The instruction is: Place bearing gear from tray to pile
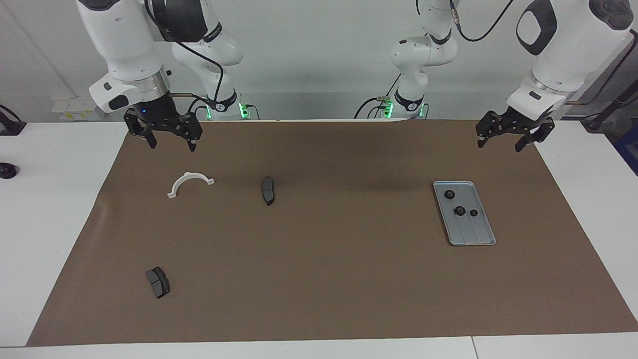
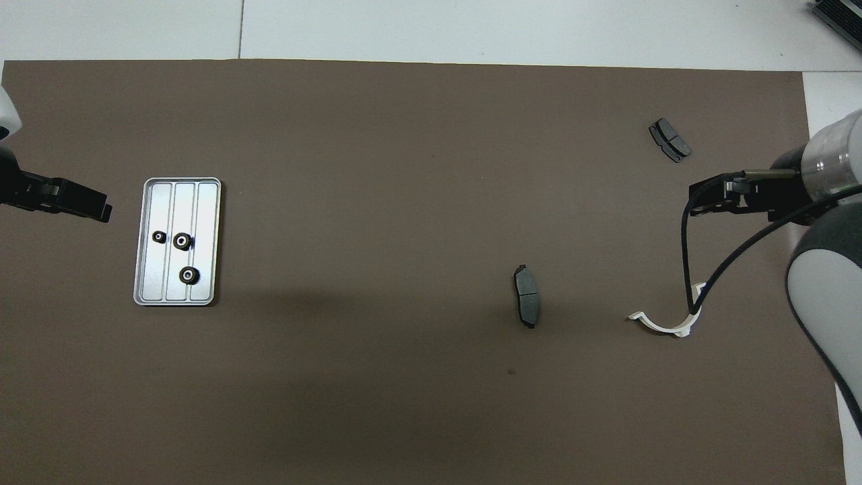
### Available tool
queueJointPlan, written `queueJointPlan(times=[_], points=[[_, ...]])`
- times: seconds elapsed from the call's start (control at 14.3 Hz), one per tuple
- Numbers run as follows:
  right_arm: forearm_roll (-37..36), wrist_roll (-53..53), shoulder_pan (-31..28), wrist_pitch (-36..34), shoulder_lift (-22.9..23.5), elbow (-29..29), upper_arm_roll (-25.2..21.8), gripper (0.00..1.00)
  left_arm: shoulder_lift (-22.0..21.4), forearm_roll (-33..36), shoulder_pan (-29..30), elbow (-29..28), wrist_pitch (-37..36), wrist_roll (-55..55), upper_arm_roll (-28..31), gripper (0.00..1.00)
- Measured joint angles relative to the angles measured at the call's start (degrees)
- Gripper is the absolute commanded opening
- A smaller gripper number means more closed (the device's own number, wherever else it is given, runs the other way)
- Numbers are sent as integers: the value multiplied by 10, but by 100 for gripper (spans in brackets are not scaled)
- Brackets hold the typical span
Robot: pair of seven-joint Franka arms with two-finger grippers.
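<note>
- Tray [image 1: 478,238], silvery, ridged lengthwise, flat on brown mat [image 1: 324,279] toward left arm's end of table.
- In tray: three small dark gears. Largest gear [image 1: 459,211] near middle; small gear [image 1: 473,213] just beside it; third gear [image 1: 449,194] in the end nearer the robots. None touching another.
- In overhead view: pale hubs visible on the gears [image 2: 182,241], and tray's three lengthwise lanes; small gear [image 2: 158,236] in outer lane, the other two in middle lane.
- Pile scattered toward right arm's end: white bracket [image 1: 189,182], one dark pad [image 1: 268,190] nearer table's middle, second pad [image 1: 158,282] farther from robots, all well apart.
- Left gripper [image 1: 504,142] empty, fingers spread, raised over mat's edge, well apart from tray.
- Right gripper [image 1: 171,142] empty, fingers spread, raised over mat farther from the robots than bracket.
- Facing view only: both finger pairs clearly apart, arm bases with green lights.
- Overhead view only: right arm's cable crossing over bracket [image 2: 663,325]; grippers seen side-on at picture's edges.
</note>
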Motion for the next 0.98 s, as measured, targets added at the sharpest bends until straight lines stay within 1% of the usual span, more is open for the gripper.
queueJointPlan(times=[0.42, 0.56, 0.98], points=[[0, 0, 0, 0, 0, 0, 0, 100, 0, 0, 0, -3, 0, -1, 1, 100], [0, 0, 0, 0, 0, 0, 0, 100, -2, 0, 1, -13, 15, -1, 4, 100], [0, 0, 0, 0, 0, 0, 0, 100, -9, 0, 2, -104, 100, -1, 8, 100]])
